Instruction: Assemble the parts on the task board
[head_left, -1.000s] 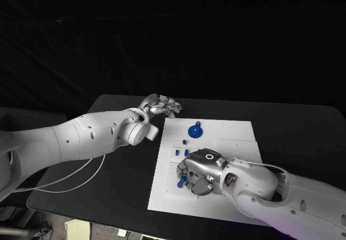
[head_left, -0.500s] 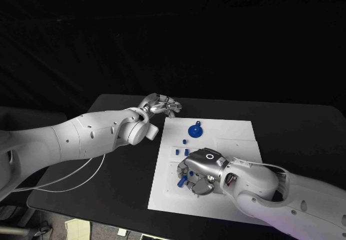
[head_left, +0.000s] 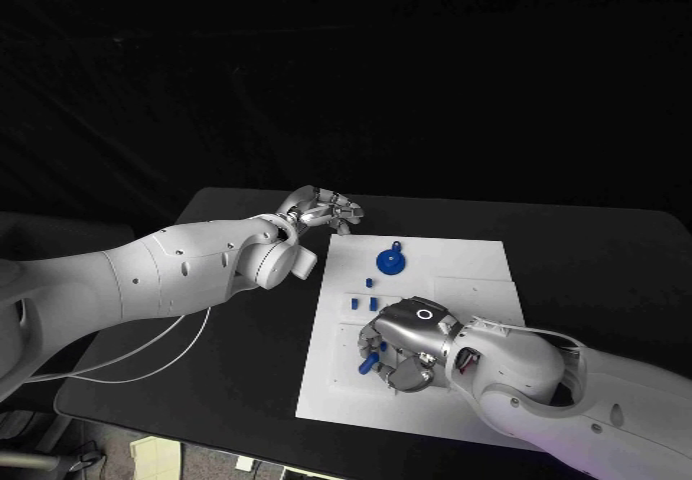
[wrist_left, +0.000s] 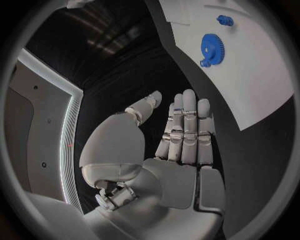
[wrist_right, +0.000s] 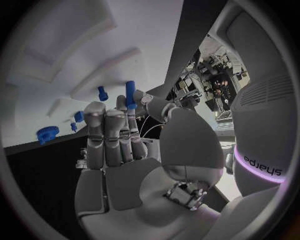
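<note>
The white task board lies in the middle of the black table. A blue gear stands on its far part, with small blue pegs just nearer. My right hand hovers over the board's near left part and pinches a slanted blue peg between thumb and a finger. The right wrist view shows that peg at the fingertips of the right hand, above the board, with another peg and the gear beyond. My left hand hangs off the board's far left corner, fingers straight and empty.
The left wrist view shows the gear and a small blue part on the board. A pale cable trails from my left arm over the table's left side. Bare black table surrounds the board.
My right hand has edged slightly to the right with the peg still pinched. The left hand has not moved.
</note>
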